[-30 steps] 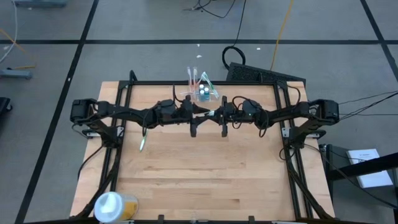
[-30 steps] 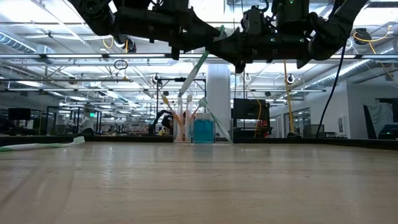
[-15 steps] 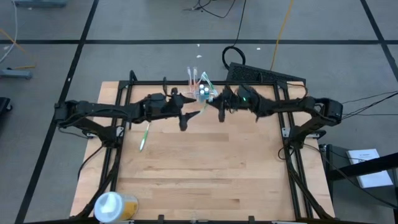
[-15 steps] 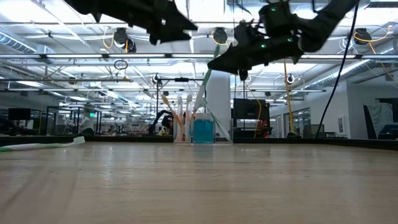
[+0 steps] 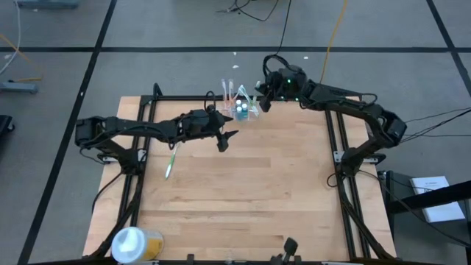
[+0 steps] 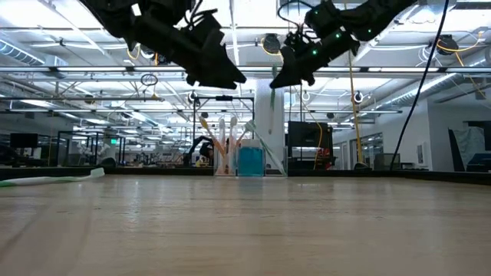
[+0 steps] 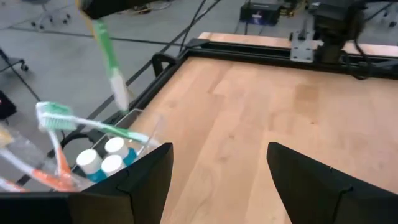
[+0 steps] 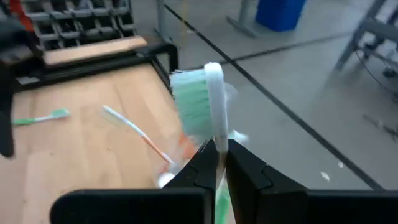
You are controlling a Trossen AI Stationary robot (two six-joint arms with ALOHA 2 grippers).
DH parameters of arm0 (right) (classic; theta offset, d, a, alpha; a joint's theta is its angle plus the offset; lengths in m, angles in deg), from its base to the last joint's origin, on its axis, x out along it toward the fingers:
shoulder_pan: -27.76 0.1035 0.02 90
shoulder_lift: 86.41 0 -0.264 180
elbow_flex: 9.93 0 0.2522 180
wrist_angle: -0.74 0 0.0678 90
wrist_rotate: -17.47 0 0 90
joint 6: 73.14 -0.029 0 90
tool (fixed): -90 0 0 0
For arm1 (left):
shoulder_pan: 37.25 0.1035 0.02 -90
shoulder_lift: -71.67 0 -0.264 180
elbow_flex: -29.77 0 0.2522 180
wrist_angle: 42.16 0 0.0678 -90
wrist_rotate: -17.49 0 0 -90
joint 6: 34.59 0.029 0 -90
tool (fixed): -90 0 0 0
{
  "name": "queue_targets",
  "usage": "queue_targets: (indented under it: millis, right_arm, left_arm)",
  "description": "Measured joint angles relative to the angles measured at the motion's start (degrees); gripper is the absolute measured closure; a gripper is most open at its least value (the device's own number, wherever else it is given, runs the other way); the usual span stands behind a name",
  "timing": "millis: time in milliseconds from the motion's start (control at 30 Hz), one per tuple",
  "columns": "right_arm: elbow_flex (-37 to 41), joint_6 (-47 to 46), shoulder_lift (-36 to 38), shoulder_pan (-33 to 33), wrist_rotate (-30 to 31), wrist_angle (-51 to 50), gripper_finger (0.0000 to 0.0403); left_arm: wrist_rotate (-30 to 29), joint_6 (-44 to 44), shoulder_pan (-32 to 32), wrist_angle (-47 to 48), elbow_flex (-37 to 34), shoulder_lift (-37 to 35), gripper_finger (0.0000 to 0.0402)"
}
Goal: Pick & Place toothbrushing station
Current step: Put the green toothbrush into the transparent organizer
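Step in hand looks like dropping a brush into the toothbrushing station, a small clear plastic holder (image 5: 240, 109) w/ blue-and-white bottles and a few brushes already stood in it, sitting at the far edge of the light wooden desk (image 5: 243, 199) near the middle. Right claw (image 5: 260, 101) hangs above and just beside the holder, fingers pinched tight on a green-and-white toothbrush (image 8: 208, 102); in the right wrist view the bristle head stands up past the fingertips, and the left wrist view shows the brush (image 7: 109, 60) hanging nearly upright over the holder (image 7: 87, 163). Left claw (image 5: 225, 139) hovers over the desk near the holder, fingers spread wide, nothing in them. Another green toothbrush (image 5: 171, 162) lies flat on the desk, well apart from the holder on the left arm's side. Next move prob. needs the right arm to lower the brush straight into an empty slot, clear of the brushes already in, then let go; tilt could snag the rim.
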Motion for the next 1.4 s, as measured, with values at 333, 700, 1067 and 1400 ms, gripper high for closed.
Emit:
queue_targets:
  millis: [333, 700, 1067, 1400]
  right_arm:
    - [0.4, 0.1, -4.4, -2.1, -0.3, -1.0, 0.0393]
    - [0.5, -0.4, -12.0, -2.0, -0.3, -1.3, 0.0393]
    - [0.4, -0.6, -14.5, -2.0, -0.3, -0.1, 0.0382]
    - [0.6, -0.1, -14.6, -1.7, -0.2, -1.7, 0.0289]
  left_arm:
    - [-0.1, -1.4, 1.6, -0.1, 0.0, 0.3, 0.0133]
    - [-0.1, -1.4, 1.6, 0.0, 0.0, 0.3, 0.0133]
    - [-0.1, -1.4, 1.6, 0.0, 0.0, 0.3, 0.0133]
    - [-0.4, -1.1, 1.6, 0.1, 0.0, 0.3, 0.0133]
